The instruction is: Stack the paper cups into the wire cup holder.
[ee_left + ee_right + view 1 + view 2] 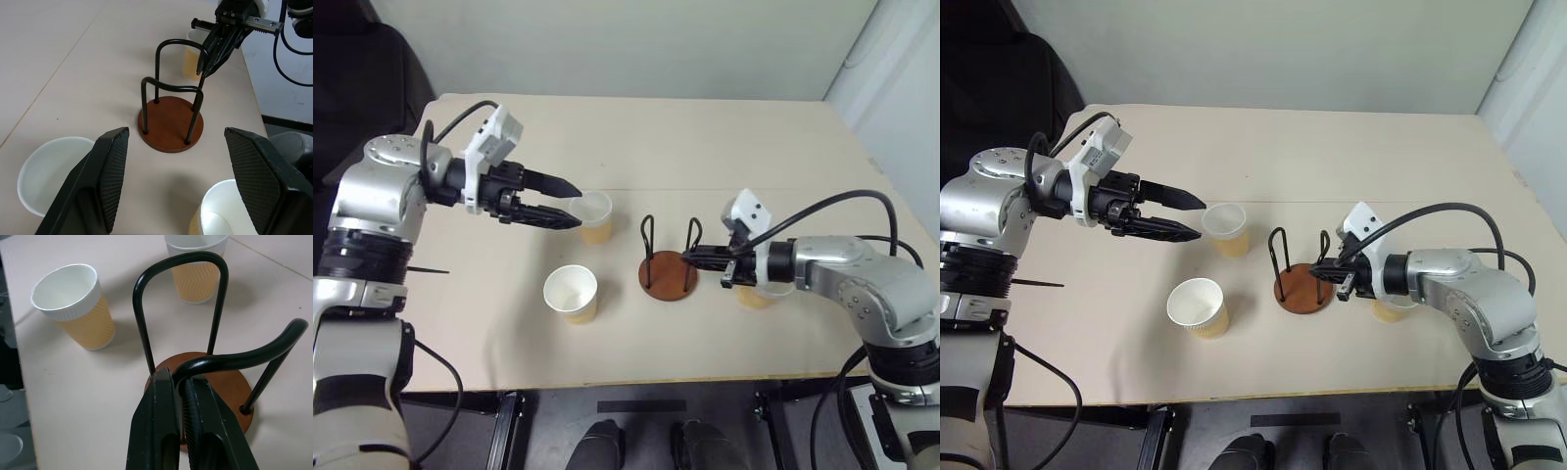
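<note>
The wire cup holder (668, 266) stands upright near the middle of the desk (734, 147), a bit toward the front edge. It is empty. Its two black loops point straight up, so a cup has to come down from above.

The right hand (701, 256) is pinched shut on the top of the loop nearest it, as the right wrist view shows. It seems to be holding the stand steady.

The left hand (570, 205) hangs above the desk with its fingers wide apart and nothing in them. Its tips are well above the rim of the far cup (593, 216), which stands to the left of the holder. A second cup (572, 293) stands closer to the front edge, also left of the holder. The third cup (756, 292) stands behind the right hand.

The left hand is much nearer to the two left cups, so it is likely the one to pick a cup and carry it right, over the loops.
</note>
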